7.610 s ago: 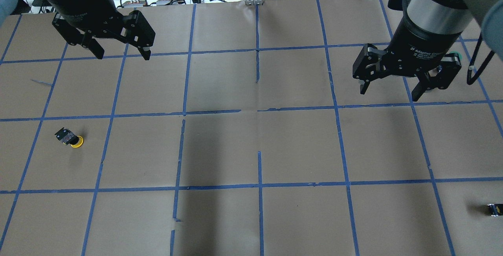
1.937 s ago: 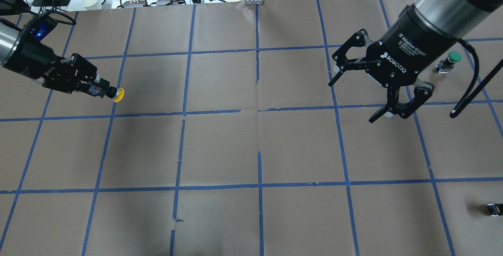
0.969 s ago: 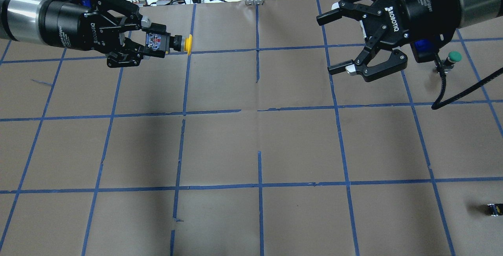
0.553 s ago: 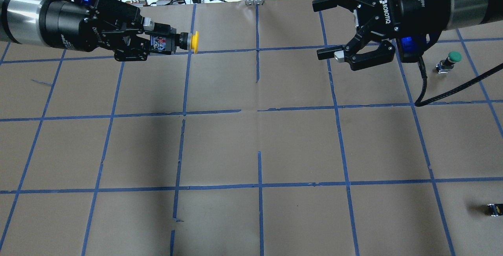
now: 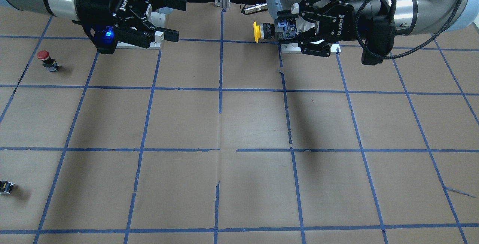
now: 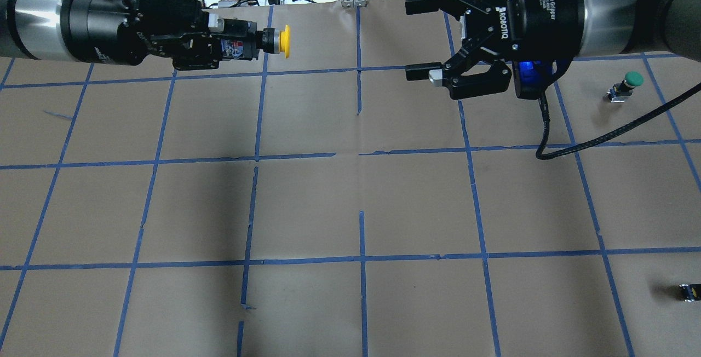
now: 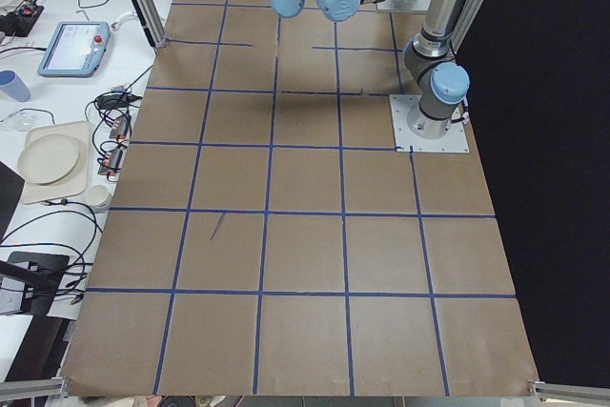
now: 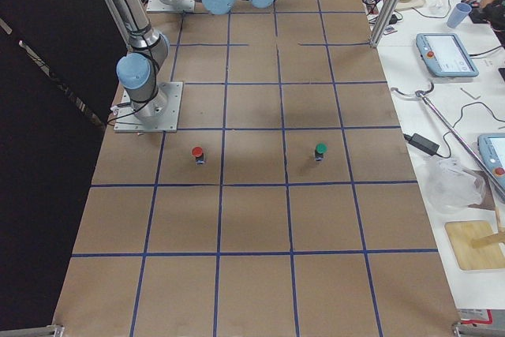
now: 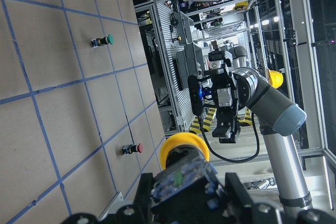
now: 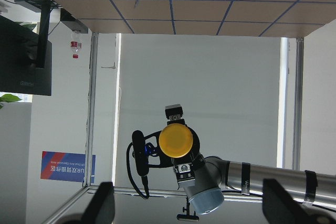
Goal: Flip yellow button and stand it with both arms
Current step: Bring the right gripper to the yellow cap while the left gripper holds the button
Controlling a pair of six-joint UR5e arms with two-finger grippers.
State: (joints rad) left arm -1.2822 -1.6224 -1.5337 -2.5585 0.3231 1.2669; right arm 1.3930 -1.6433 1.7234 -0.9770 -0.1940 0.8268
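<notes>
My left gripper (image 6: 238, 49) is shut on the black and grey body of the yellow button (image 6: 284, 40) and holds it level, high above the table, with the cap pointing at my right gripper (image 6: 417, 38). The right gripper is open and empty, and faces the cap across a gap. In the front-facing view the button (image 5: 256, 31) sits in the left gripper (image 5: 286, 29), and the right gripper (image 5: 176, 19) stands open to its left. The right wrist view shows the yellow cap (image 10: 177, 140) face-on between its open fingers (image 10: 102, 205). The left wrist view shows the cap (image 9: 184, 149) from behind.
A green-capped switch (image 6: 630, 82) stands on the table at the right. A red-capped switch (image 5: 45, 58) stands at the left of the front-facing view. Its small black body shows near the right edge of the top view. Brown paper with a blue tape grid (image 6: 361, 203) covers the table.
My left gripper has carried the yellow button further toward the middle. My right gripper, still open, has moved toward the cap, so the gap between them is smaller.
</notes>
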